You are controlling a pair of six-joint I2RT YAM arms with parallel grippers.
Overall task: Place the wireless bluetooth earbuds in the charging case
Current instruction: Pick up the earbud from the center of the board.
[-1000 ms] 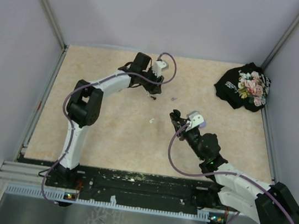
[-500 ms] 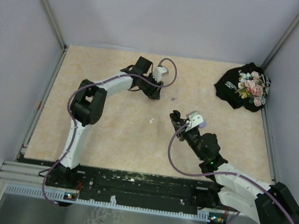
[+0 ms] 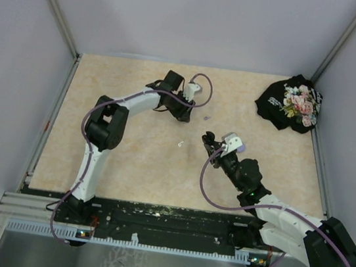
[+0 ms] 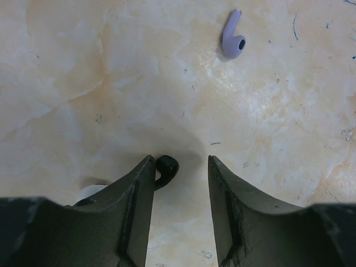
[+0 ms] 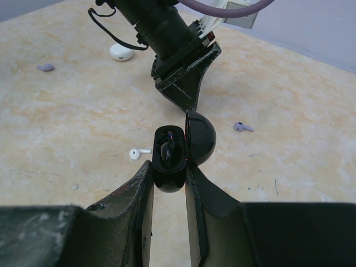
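- The left gripper (image 4: 179, 162) is down at the counter (image 4: 67, 83), toward the middle of the far edge. Its jaws are apart, with nothing clamped.
- The black earbud (image 4: 166, 166) lies on the counter between those jaws, hard against one finger and clear of the other. Its stem runs back along that finger, so the jaws would likely close across it.
- The right gripper (image 5: 168, 167) is clenched on the open black charging case (image 5: 168, 146), held up over the middle of the counter. The lid is swung aside and the cavity faces up.
- The left arm is plainly the nearer to the black earbud. The carry then runs from the far edge toward the case.
- A purple earbud (image 4: 232, 40) lies well beyond the jaws, and a white earbud (image 5: 136, 153) lies beside the case.
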